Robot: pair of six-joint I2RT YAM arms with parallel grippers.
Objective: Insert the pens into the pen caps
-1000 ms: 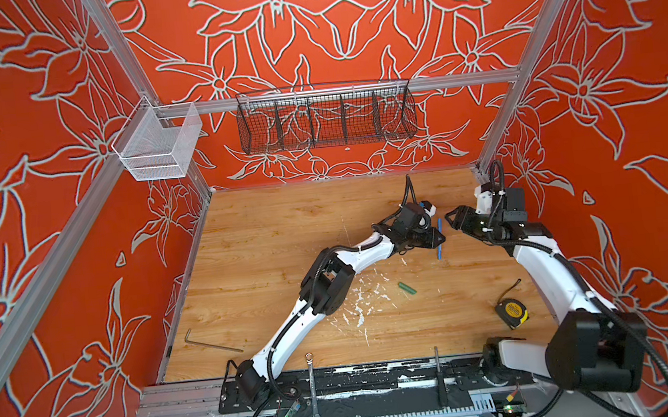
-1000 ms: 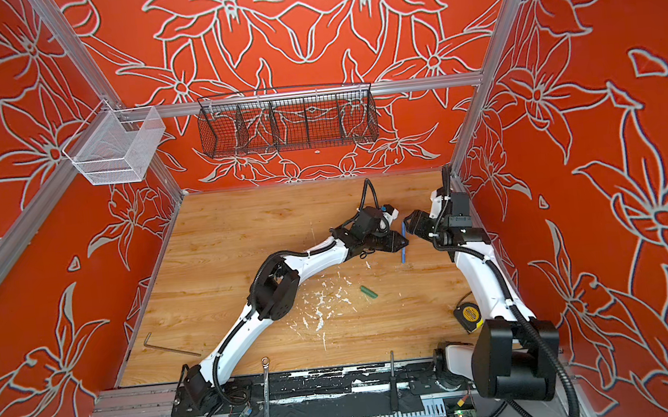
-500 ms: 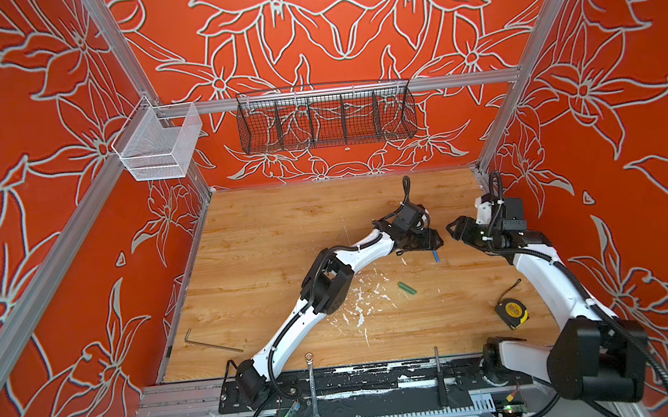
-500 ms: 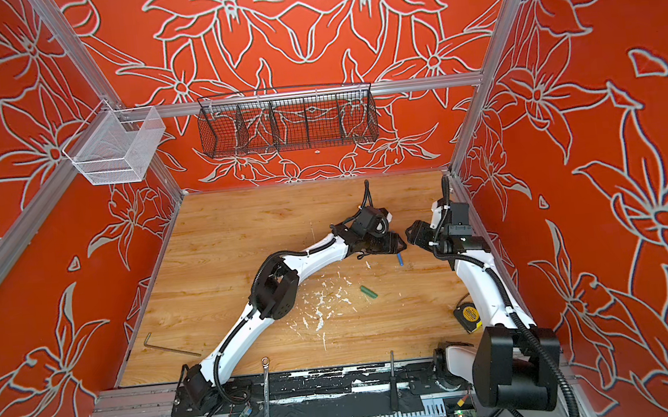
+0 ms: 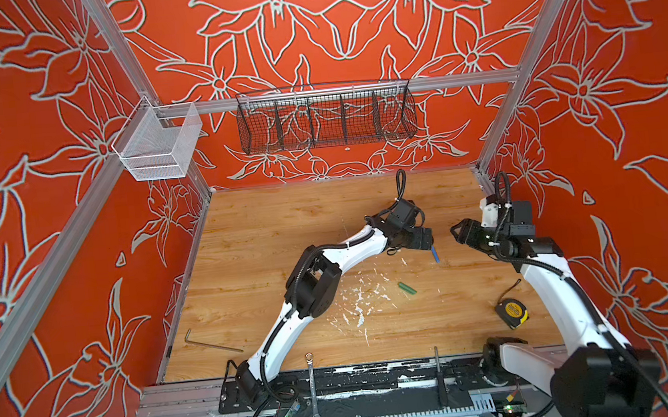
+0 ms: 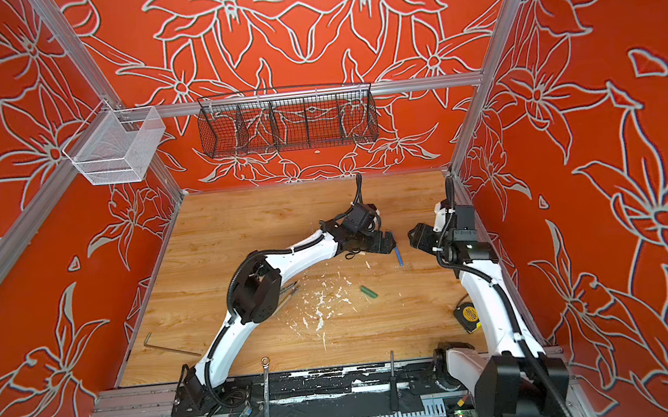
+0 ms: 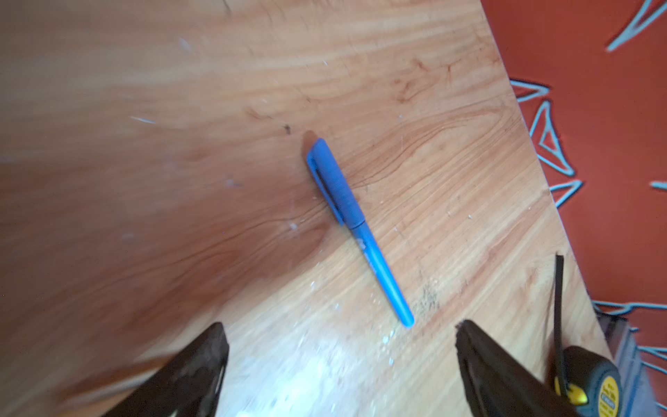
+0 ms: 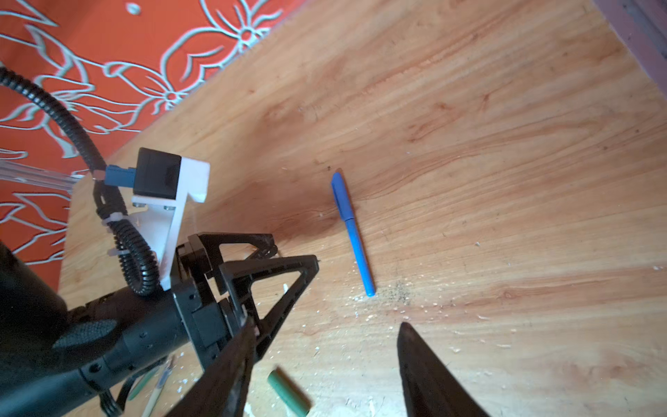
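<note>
In a top view the blue pen [image 5: 435,253], capped, lies on the table [image 5: 283,222] at five o'clock of the left gripper [image 5: 425,239]; the green cap [image 5: 407,288] sits at the pen's seven. Left wrist: jaws spread wide, pen untouched. Right wrist: the right gripper [image 8: 325,328] is spread, empty.

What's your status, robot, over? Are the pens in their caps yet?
Left gripper open, empty, by the blue pen. Right gripper open, empty. Pen capped, lying on the table. Green cap loose nearby; nothing blocking.
</note>
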